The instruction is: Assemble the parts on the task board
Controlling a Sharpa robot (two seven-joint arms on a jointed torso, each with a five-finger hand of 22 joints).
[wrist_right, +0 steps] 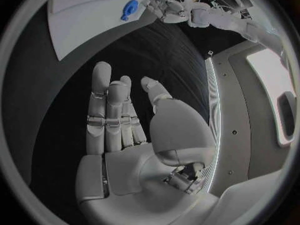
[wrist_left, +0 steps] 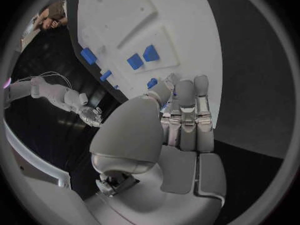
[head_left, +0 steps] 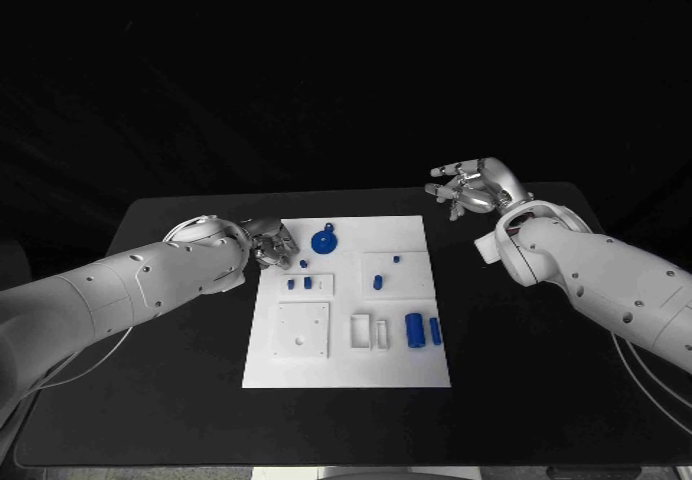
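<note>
The white task board (head_left: pixel 346 355) lies mid-table with several blue parts on it: a round tabbed piece (head_left: pixel 325 240), two small blocks (head_left: pixel 299 283), a peg (head_left: pixel 303 264) and two cylinders (head_left: pixel 424 330). My left hand (head_left: pixel 267 247) sits at the board's far left edge, beside the peg. In the left wrist view its fingers (wrist_left: pixel 187 110) lie bent and together over the board (wrist_left: pixel 187 30), the thumb against them by a small blue piece (wrist_left: pixel 152 82); whether it pinches anything is hidden. My right hand (head_left: pixel 469 187) hovers off the board's far right corner, fingers (wrist_right: pixel 103 100) spread and empty.
Black table (head_left: pixel 173 400) surrounds the board on every side. Recessed white pockets (head_left: pixel 371 331) and a square plate (head_left: pixel 304 330) mark the board's near half. The right wrist view shows the board's corner (wrist_right: pixel 75 15) with the round piece (wrist_right: pixel 129 7) far from the right hand.
</note>
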